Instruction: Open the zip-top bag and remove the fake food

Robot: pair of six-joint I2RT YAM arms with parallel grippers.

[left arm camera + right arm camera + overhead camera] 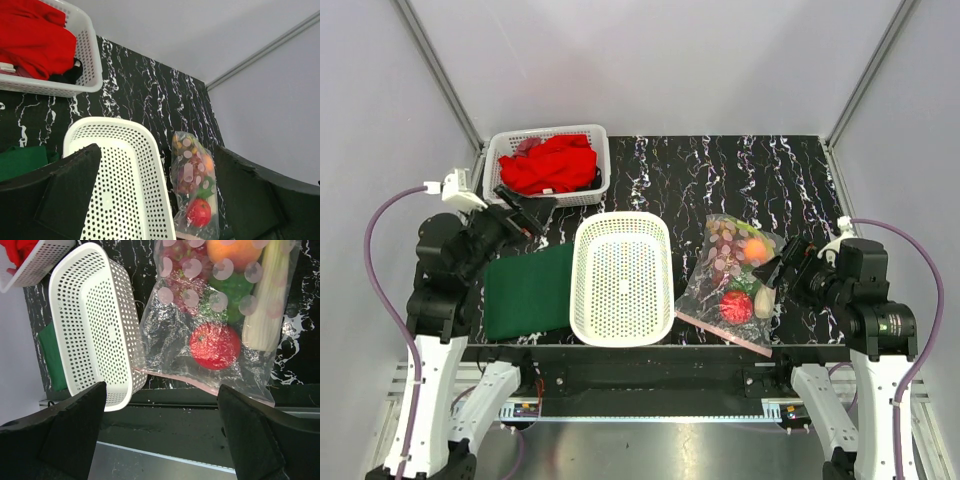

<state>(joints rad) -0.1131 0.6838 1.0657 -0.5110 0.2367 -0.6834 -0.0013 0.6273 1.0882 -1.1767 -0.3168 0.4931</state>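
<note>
The clear zip-top bag point(732, 283) lies on the black marbled table, right of the white basket, its pink zip strip point(722, 333) toward the near edge. Inside are fake foods: a red apple point(736, 306), an orange peach point(756, 249), purple grapes point(724, 262), a green pepper and a leek point(267, 300). The bag also shows in the left wrist view point(194, 185) and the right wrist view point(215, 325). My right gripper point(772, 271) is open, just right of the bag, holding nothing. My left gripper point(525, 212) is open and empty near the far-left basket.
An empty white perforated basket point(622, 277) stands mid-table. A second white basket point(502, 145) at the far left holds a red cloth point(550, 165). A dark green cloth point(528, 290) lies left of the empty basket. Grey walls enclose the table.
</note>
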